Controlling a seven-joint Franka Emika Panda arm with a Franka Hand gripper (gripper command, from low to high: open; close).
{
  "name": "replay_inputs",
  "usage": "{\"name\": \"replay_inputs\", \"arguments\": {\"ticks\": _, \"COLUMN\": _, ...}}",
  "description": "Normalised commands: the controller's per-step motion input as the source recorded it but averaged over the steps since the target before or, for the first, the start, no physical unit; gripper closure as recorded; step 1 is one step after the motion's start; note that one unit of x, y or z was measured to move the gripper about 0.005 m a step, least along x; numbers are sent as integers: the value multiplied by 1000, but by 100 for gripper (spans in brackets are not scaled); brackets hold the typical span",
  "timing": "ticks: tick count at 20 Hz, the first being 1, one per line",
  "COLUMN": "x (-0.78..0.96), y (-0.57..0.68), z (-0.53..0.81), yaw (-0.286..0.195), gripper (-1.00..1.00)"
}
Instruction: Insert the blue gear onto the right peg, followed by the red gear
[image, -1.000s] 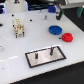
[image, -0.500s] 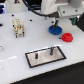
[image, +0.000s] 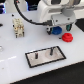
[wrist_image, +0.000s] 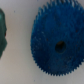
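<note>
The blue gear lies flat on the white table, partly covered by my gripper, which hangs just over it. In the exterior view the fingers look spread to either side of the gear, holding nothing. The wrist view is filled by the blue gear, its centre hole visible, and shows one finger at the left edge. The red gear lies right beside the blue one, nearer the camera. The grey black-edged plate sits in front, with the right peg and its twin both bare.
A tan and white fixture stands at the exterior view's left. A black cable loops from the arm across the back. A dark green finger shows at the edge of the wrist view beside the blue gear.
The arm has come down and towards the camera, from above the back of the table to just over the blue gear. Gears and plate have not moved.
</note>
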Motion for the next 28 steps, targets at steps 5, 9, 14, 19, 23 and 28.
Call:
{"name": "replay_inputs", "arguments": {"ticks": 5, "x": -565, "y": -170, "z": 24, "yaw": 0, "gripper": -100}}
{"name": "replay_inputs", "arguments": {"ticks": 9, "x": -158, "y": -98, "z": -81, "yaw": 0, "gripper": -100}}
{"name": "replay_inputs", "arguments": {"ticks": 14, "x": -182, "y": -61, "z": -215, "yaw": 0, "gripper": 100}}
{"name": "replay_inputs", "arguments": {"ticks": 19, "x": -175, "y": -55, "z": -244, "yaw": 0, "gripper": 100}}
{"name": "replay_inputs", "arguments": {"ticks": 23, "x": -175, "y": -10, "z": -180, "yaw": 0, "gripper": 100}}
{"name": "replay_inputs", "arguments": {"ticks": 28, "x": -84, "y": -26, "z": -115, "yaw": 0, "gripper": 100}}
